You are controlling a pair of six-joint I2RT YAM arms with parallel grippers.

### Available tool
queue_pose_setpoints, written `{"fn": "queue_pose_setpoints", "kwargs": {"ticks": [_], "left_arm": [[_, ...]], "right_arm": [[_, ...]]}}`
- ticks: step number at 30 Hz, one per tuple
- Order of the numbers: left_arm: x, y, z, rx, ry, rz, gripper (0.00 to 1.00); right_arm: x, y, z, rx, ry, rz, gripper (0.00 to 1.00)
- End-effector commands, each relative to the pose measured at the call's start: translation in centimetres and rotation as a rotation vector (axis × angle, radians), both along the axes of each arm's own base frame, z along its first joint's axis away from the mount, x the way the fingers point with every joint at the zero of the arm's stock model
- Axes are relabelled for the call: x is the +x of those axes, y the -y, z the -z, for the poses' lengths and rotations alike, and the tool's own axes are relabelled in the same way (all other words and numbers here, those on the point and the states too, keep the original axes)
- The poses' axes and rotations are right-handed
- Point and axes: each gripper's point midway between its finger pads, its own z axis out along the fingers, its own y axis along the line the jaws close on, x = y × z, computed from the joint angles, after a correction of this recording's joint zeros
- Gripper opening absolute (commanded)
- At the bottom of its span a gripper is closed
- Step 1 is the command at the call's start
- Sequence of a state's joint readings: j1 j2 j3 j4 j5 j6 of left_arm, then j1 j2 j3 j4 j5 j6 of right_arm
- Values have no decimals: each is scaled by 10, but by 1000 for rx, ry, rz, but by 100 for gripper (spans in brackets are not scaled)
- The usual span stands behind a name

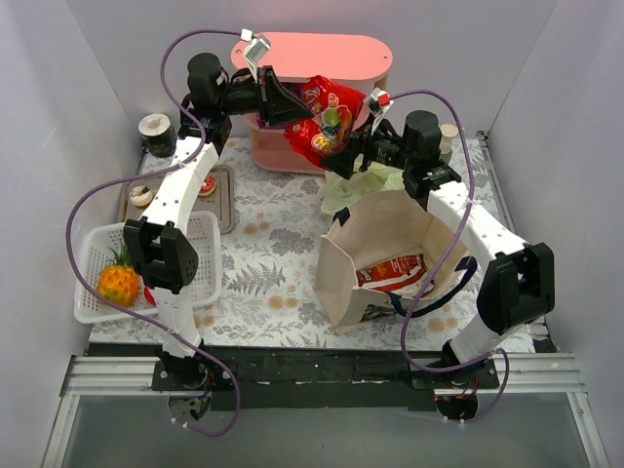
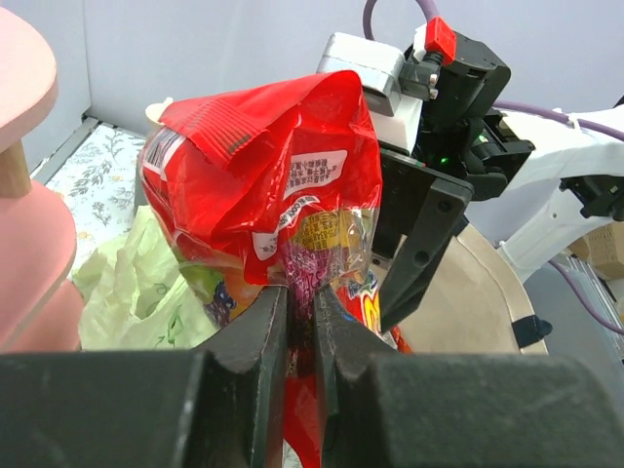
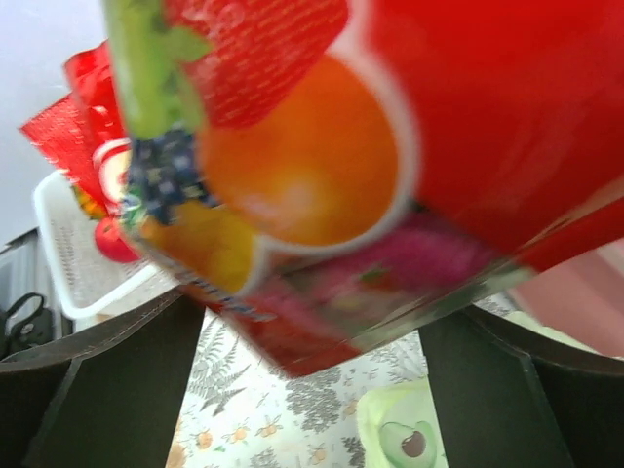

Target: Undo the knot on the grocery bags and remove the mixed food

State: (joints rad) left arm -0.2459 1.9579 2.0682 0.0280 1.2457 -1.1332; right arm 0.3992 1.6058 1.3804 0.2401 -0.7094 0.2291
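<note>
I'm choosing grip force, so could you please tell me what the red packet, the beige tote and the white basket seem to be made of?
Red packet: glossy plastic film, crinkled and shiny.
Beige tote: matte, perhaps stiff fabric or paper; its walls stand boxy.
White basket: likely rigid plastic, moulded mesh.

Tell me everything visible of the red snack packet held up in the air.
The red snack packet is a shiny, crinkled foil-like bag printed with fruit pictures and white labels. It is held in the air, in front of the pink shelf. The left end effector is shut on one edge of it. The right end effector stands open with a finger on each side of it; whether these touch it is unclear.
</note>
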Motion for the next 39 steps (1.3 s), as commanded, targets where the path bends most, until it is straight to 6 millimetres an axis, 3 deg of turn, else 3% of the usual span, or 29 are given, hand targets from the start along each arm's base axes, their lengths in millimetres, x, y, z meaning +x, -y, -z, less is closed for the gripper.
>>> {"fn": "queue_pose_setpoints", "kwargs": {"ticks": [1,5,6,7,10,11,12,13,14,15,16,17,20,21,23,25,26,27,28,29,30,37,39], "left_arm": [[-22,-1,-32,-36,74,16,0],[-20,-4,-31,-41,66,6,0],[-19,-4,-30,-41,64,4,0],[-19,-3,-30,-41,66,4,0],[-8,-5,-24,-43,51,-61,0],[-2,-9,-21,-40,42,-92,0],[10,-12,-17,-41,25,-162,10],[20,-17,-15,-28,56,-219,30],[26,-24,-8,3,32,-276,61],[33,-29,-6,23,49,-330,69],[51,-41,-3,55,102,-453,75],[53,-52,-6,71,112,-508,82],[73,-86,-3,105,148,-699,86],[68,-95,-15,95,176,-735,87],[70,-109,-14,122,205,-794,88],[61,-113,-20,135,240,-809,88],[58,-116,-21,144,249,-819,89],[56,-118,-20,156,265,-824,89],[49,-121,-27,155,287,-832,89],[48,-122,-20,170,278,-837,89],[46,-124,-21,176,289,-845,89],[37,-133,-11,207,292,-882,90],[37,-133,-11,210,295,-883,90]], "right_arm": [[11,5,-44,33,162,46,86],[-3,-1,-44,31,189,-52,61],[-5,-3,-43,28,196,-67,53],[-7,-4,-41,18,211,-90,38],[-12,-5,-42,0,251,-128,13],[-13,-3,-40,-14,258,-132,11],[-14,-2,-41,-20,263,-138,11],[-14,2,-49,-22,285,-146,10],[-12,5,-44,-46,268,-146,9],[-10,8,-45,-52,253,-145,8],[-5,15,-58,-60,290,-147,5],[1,18,-45,-92,225,-147,4],[24,31,-42,-135,225,-132,1],[28,34,-34,-160,212,-137,1],[47,37,-36,-177,219,-123,1],[56,40,-27,-199,182,-127,1],[66,39,-12,-209,141,-129,1],[71,40,-22,-207,165,-123,1],[73,39,-17,-218,149,-126,1],[79,38,-9,-223,138,-129,1],[81,37,-12,-224,149,-129,1],[80,40,39,-264,12,-132,1],[82,39,41,-261,3,-132,1]]}}
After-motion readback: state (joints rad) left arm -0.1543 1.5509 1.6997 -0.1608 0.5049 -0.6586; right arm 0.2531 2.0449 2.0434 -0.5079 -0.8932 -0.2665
